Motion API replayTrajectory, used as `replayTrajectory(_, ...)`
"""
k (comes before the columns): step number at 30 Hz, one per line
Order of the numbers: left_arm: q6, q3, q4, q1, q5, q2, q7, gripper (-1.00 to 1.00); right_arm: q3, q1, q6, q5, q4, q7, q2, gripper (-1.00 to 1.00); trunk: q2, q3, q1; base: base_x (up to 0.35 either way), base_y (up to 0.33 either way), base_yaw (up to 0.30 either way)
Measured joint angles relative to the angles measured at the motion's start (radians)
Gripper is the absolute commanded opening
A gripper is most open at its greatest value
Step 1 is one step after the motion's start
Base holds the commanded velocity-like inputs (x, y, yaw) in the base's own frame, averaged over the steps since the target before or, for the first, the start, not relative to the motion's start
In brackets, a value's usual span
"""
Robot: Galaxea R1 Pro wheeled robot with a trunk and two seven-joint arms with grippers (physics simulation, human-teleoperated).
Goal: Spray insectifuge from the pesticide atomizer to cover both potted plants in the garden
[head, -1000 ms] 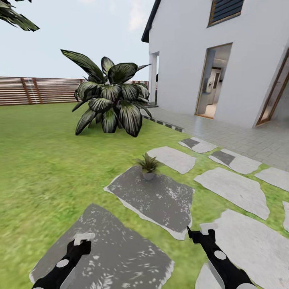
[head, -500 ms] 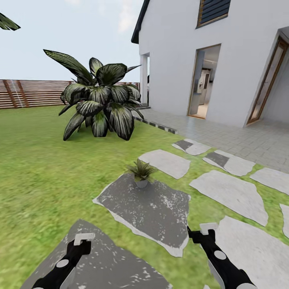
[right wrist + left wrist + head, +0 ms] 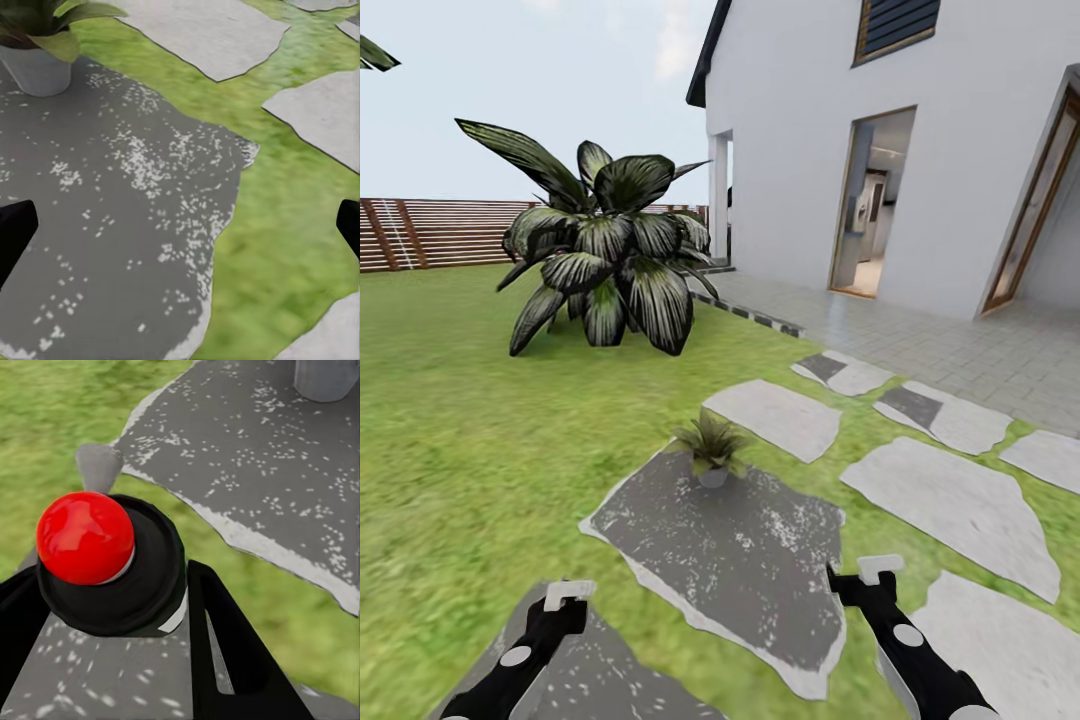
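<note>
One potted plant (image 3: 710, 452) stood at the far edge of the dark stepping stone (image 3: 760, 560). At the stone's near left corner, the left gripper (image 3: 568, 595) was closed around the spray bottle (image 3: 112, 562), its red knob up. At the stone's near right corner, the right gripper (image 3: 875, 572) was spread wide and held nothing.

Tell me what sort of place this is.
A simulated house garden, it seems: green lawn crossed by grey stepping stones, a brown slatted fence behind, a white house alongside, and a small potted plant on one dark stone.
</note>
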Motion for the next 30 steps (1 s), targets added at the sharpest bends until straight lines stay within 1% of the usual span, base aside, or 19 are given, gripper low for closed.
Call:
replayTrajectory(16,0.0,0.0,0.0,0.0,0.0,0.0,0.0,-1.0,-0.001,0.0,0.0,0.0,0.001,0.0,0.0,1.0,0.0,0.0,0.0,0.34,0.0,0.0)
replayTrajectory(23,0.0,0.0,0.0,0.0,0.0,0.0,0.0,-1.0,-0.001,0.0,0.0,0.0,0.001,0.0,0.0,1.0,0.0,-0.011,0.0,0.34,0.0,-0.017)
replayTrajectory(30,0.0,0.0,0.0,0.0,0.0,0.0,0.0,-1.0,-0.001,0.0,0.0,0.0,0.0,0.0,0.0,1.0,0.0,-0.021,0.0,0.34,0.0,-0.14)
